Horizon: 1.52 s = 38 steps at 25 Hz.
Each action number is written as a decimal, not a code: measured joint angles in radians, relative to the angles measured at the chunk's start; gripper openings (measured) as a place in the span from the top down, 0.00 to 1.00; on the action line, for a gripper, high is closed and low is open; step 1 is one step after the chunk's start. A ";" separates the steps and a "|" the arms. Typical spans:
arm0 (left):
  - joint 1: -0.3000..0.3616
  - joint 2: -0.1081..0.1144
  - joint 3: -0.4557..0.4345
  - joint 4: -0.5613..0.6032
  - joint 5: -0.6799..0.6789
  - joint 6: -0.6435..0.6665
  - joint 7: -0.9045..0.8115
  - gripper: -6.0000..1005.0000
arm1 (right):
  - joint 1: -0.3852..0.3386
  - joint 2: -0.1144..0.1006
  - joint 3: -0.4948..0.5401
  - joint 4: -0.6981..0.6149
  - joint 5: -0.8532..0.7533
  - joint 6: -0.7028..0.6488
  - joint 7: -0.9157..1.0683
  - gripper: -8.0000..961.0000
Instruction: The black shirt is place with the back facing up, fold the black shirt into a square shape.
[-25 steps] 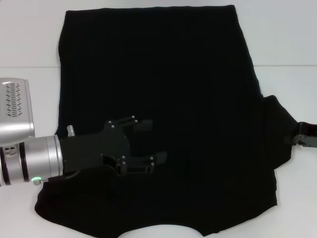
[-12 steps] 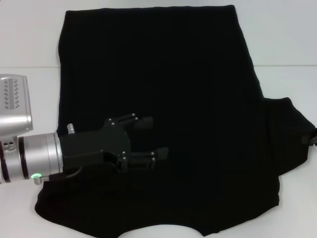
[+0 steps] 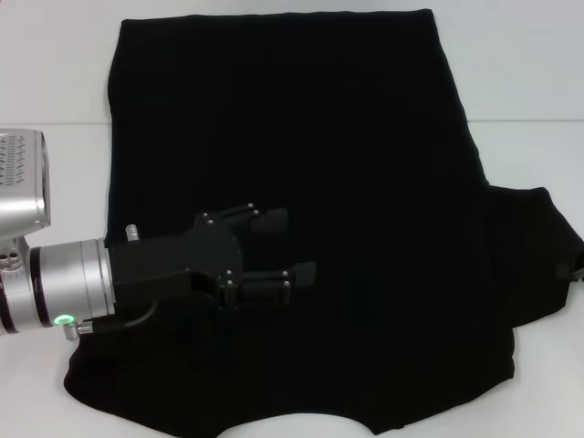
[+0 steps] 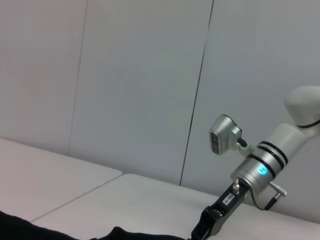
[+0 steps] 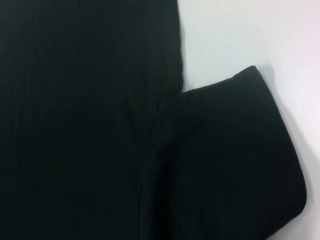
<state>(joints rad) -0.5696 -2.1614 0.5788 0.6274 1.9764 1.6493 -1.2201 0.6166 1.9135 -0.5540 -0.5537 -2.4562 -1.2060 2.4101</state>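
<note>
Left gripper (image 3: 278,246) sits over the black shirt's (image 3: 301,137) near-left part, fingers apart, nothing between them. The shirt lies flat on the white table (image 3: 529,82). The right sleeve (image 5: 235,150) lies spread out. The left wrist view shows the right gripper (image 4: 205,230), its finger state indeterminable, and the grey wall (image 4: 125,75) behind.
</note>
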 joint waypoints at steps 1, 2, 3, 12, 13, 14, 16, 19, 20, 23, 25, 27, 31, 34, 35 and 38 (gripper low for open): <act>0.000 0.000 0.000 0.000 -0.001 0.002 0.000 0.14 | -0.004 -0.001 0.004 -0.008 0.003 -0.010 -0.004 0.98; 0.000 0.000 0.000 0.000 -0.002 0.004 -0.001 0.14 | -0.006 -0.001 0.008 -0.017 0.007 -0.020 -0.008 0.98; -0.001 0.001 0.000 0.001 -0.002 0.004 -0.001 0.14 | -0.009 -0.001 0.012 -0.025 0.011 -0.033 -0.014 0.98; -0.007 0.005 0.000 0.004 -0.005 -0.001 0.002 0.14 | -0.013 0.013 0.011 -0.041 0.030 -0.050 -0.036 0.98; -0.007 0.003 0.000 0.003 -0.006 -0.004 0.002 0.14 | -0.016 0.011 0.013 -0.043 0.032 -0.056 -0.036 0.98; -0.007 0.002 0.000 0.002 -0.006 -0.006 0.001 0.14 | -0.019 0.008 0.016 -0.047 0.035 -0.065 -0.036 0.98; -0.007 0.000 0.000 0.001 -0.008 -0.007 0.000 0.14 | -0.025 0.004 0.020 -0.060 0.040 -0.078 -0.035 0.98; -0.006 -0.001 -0.001 0.000 -0.010 -0.002 -0.004 0.14 | -0.028 0.003 0.025 -0.067 0.040 -0.082 -0.031 0.98; -0.004 -0.001 -0.001 0.000 -0.010 0.003 -0.005 0.14 | -0.027 0.004 0.025 -0.067 0.039 -0.081 -0.030 0.98; 0.001 0.000 0.000 0.003 -0.010 0.008 -0.004 0.14 | -0.025 0.008 0.025 -0.068 0.037 -0.066 -0.029 0.98; 0.002 0.000 -0.001 0.004 -0.010 0.007 -0.003 0.14 | -0.027 0.008 0.025 -0.069 0.037 -0.055 -0.028 0.98; 0.002 0.000 -0.001 0.004 -0.010 0.007 -0.004 0.14 | -0.029 0.006 0.026 -0.069 0.036 -0.048 -0.026 0.98; 0.001 0.000 -0.001 0.002 -0.010 0.005 -0.005 0.14 | -0.038 -0.005 0.031 -0.069 0.035 -0.041 -0.025 0.97; 0.000 0.000 0.000 0.000 -0.009 0.000 -0.005 0.14 | -0.044 -0.014 0.034 -0.069 0.034 -0.040 -0.025 0.96; -0.001 0.000 0.001 0.000 -0.008 -0.003 -0.005 0.14 | -0.045 -0.017 0.034 -0.069 0.034 -0.040 -0.025 0.96; -0.002 0.000 0.001 -0.004 -0.007 -0.008 -0.002 0.14 | -0.049 -0.024 0.033 -0.069 0.034 -0.039 -0.025 0.95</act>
<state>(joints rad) -0.5714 -2.1613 0.5797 0.6233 1.9693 1.6417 -1.2222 0.5677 1.8894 -0.5206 -0.6228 -2.4225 -1.2454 2.3854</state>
